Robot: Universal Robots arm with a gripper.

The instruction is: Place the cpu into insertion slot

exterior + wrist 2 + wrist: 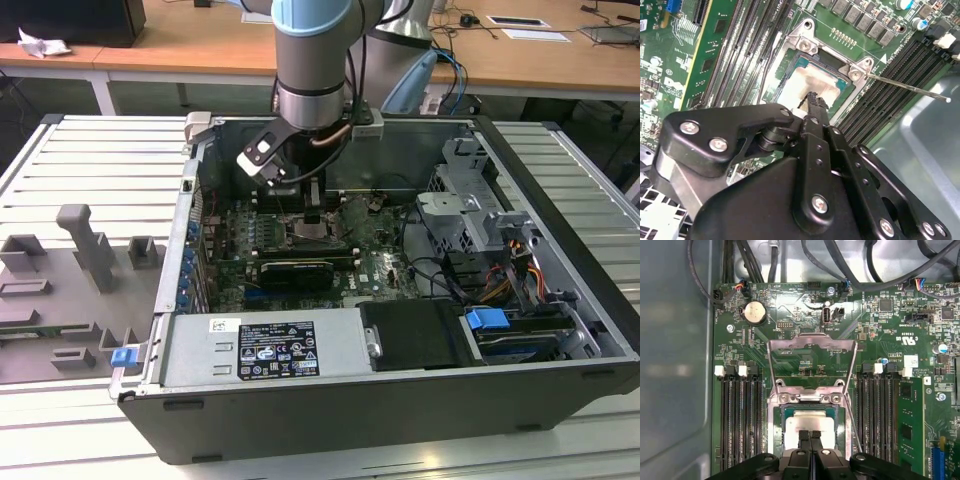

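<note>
- We count one cpu (807, 426) and one insertion slot (776, 415).
- We find one gripper (810, 436).
- We make out two banks of memory slots (739, 420) — one each side.
- One coin cell (754, 313).

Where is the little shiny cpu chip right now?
In the first wrist view, the cpu lies inside the insertion slot, between the two banks of memory slots, right at the tip of the gripper, whose jaws are shut.

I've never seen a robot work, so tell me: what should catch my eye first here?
A grey robot arm reaches down into an open computer case in the exterior view. In the first wrist view its gripper, fingers together, sits right over the silver cpu lying in the insertion slot.
</note>
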